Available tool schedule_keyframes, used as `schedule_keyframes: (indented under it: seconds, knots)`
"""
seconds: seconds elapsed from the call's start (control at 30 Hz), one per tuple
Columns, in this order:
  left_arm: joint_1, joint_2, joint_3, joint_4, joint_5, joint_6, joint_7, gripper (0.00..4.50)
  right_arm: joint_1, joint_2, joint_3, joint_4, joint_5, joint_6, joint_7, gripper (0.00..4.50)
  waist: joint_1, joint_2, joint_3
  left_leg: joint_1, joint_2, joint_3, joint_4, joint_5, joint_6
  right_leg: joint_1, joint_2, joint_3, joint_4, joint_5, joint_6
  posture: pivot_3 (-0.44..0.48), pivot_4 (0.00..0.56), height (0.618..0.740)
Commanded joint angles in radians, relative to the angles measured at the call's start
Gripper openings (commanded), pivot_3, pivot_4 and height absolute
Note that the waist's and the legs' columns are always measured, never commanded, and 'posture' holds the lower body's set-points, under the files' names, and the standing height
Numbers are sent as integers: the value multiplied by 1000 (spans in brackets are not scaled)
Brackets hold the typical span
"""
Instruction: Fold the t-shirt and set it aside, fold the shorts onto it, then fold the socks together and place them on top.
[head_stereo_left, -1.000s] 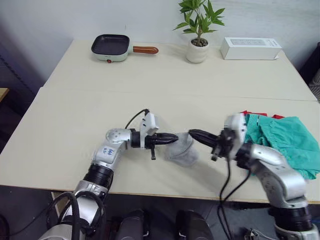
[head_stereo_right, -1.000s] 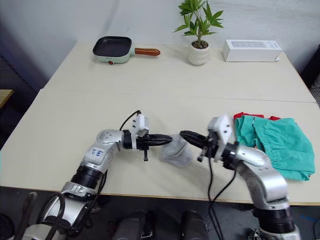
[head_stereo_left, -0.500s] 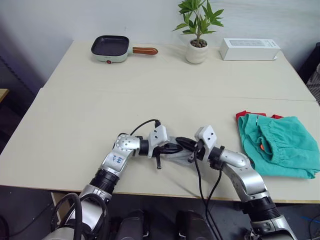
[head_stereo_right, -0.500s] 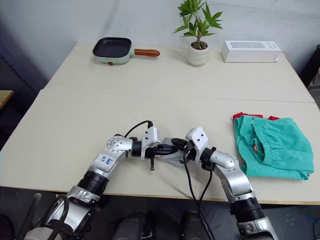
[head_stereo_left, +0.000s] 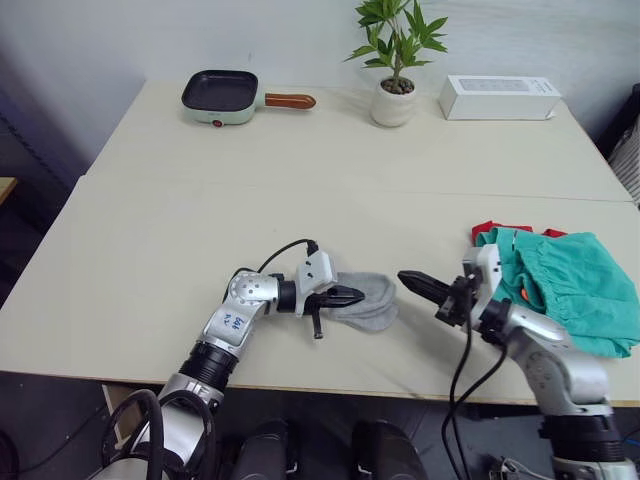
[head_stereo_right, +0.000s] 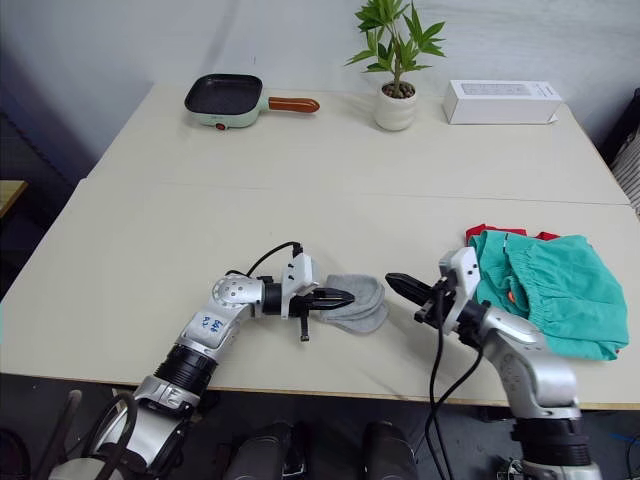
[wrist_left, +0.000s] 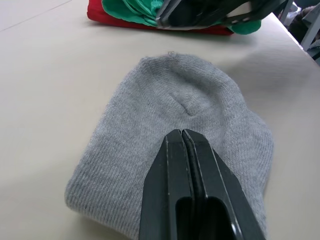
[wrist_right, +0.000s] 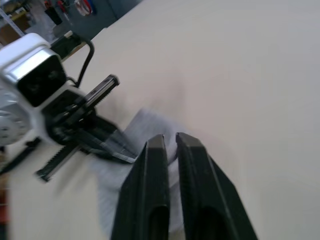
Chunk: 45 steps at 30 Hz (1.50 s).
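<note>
I'm seeing bare table (head_stereo_left: 150, 250) lying open to the left and ahead of the socks (head_stereo_left: 368, 300) | left gripper (head_stereo_left: 355, 296) is pressing on them, blocking that side | right gripper (head_stereo_left: 410, 280) is hanging between socks and shorts (head_stereo_left: 570, 285) | pan (head_stereo_left: 222, 96), plant (head_stereo_left: 395, 60), box (head_stereo_left: 500, 97) are lining the far edge, well apart

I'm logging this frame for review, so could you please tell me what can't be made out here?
- The t-shirt: mostly hidden under the shorts in the eye views; its fold can't be judged.
- The socks: whether one or two lie stacked can't be told.
- Left gripper: whether it pinches sock fabric or just rests on it is unclear in the left wrist view.
- Socks and left gripper: blurred in the right wrist view.
</note>
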Motion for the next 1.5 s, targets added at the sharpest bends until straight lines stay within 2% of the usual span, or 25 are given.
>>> schedule_keyframes:
  seconds: [0.03, 0.17, 0.27, 0.33, 0.57, 0.73, 0.83, 1.17, 1.23, 1.4, 1.5]
  knots:
    - [3, 6, -9, -21, 7, -2, -7, 0, -9, -103, -109, 44, 381, 381, -178, 1605, -1, 0, 0, 0, 0, 0, 0, 0, 1, 0, 0, 0, 0, 0, 0, 0, 150, 740]
    - [8, 4, -15, -5, 21, -12, 3, 0, -2, -157, -82, 170, 683, 474, -432, 2939, -3, 0, 0, 0, 0, -1, -1, -3, 4, 0, 0, -1, -3, 0, 0, 0, 150, 740]
    - [15, 3, -24, -4, 32, -17, 9, 0, 10, -146, 1, 216, 904, 386, -667, 3957, -2, 1, 0, -1, 0, 0, -1, -3, 5, 0, 1, -1, -3, 0, 0, 0, 150, 740]
    - [19, 5, -28, -4, 36, -18, 11, 0, 10, -124, 50, 217, 999, 328, -780, 4484, -2, 1, 0, -1, 0, 0, -1, -3, 5, 1, 1, -1, -4, 0, 0, 0, 150, 740]
    - [19, 19, -34, 5, 43, -18, 11, 0, -44, 105, 160, 182, 1017, 206, -1040, 4484, -7, 0, -1, 0, 2, 2, -1, -2, 5, 1, 4, -1, -4, 0, 1, 0, 150, 740]
    - [18, 28, -34, 11, 47, -23, 6, 0, -88, 190, 186, 197, 1017, 150, -1137, 4484, -8, 1, -2, 0, 3, 2, -1, -2, 4, 1, 5, -1, -3, 0, 1, 0, 150, 740]
    - [20, 31, -33, 9, 48, -21, 5, 0, -102, 217, 189, 203, 1017, 113, -1170, 3851, -11, 1, -2, 0, 4, 2, -1, -2, 4, 0, 5, 0, -3, 0, 1, 0, 150, 740]
    - [32, 54, -23, -11, 29, -21, -16, 0, -80, 272, 153, 211, 1017, 47, -1194, 337, -26, 1, -2, 0, 4, 2, -2, -2, 4, 0, 5, 0, -3, 0, 1, 0, 150, 740]
    - [35, 51, -8, -25, 7, -12, -19, 0, -70, 284, 143, 204, 1017, 44, -1194, 69, -27, 0, -3, 0, 4, 2, -2, -3, 4, 0, 4, 0, -3, 0, 1, 0, 150, 740]
    - [40, 49, 66, -154, -138, 73, -75, 0, -38, 280, 82, 115, 1017, 67, -1113, 69, -28, 1, -2, 0, 4, 2, -3, -3, 3, 0, 4, 0, -4, 0, 1, 0, 150, 740]
    - [32, 68, 142, -283, -264, 163, -93, 546, -3, 229, -12, 33, 1017, 118, -977, 69, -27, 3, -1, -5, 4, 2, -2, -1, -1, -5, 4, 0, -4, 0, 1, 0, 150, 740]
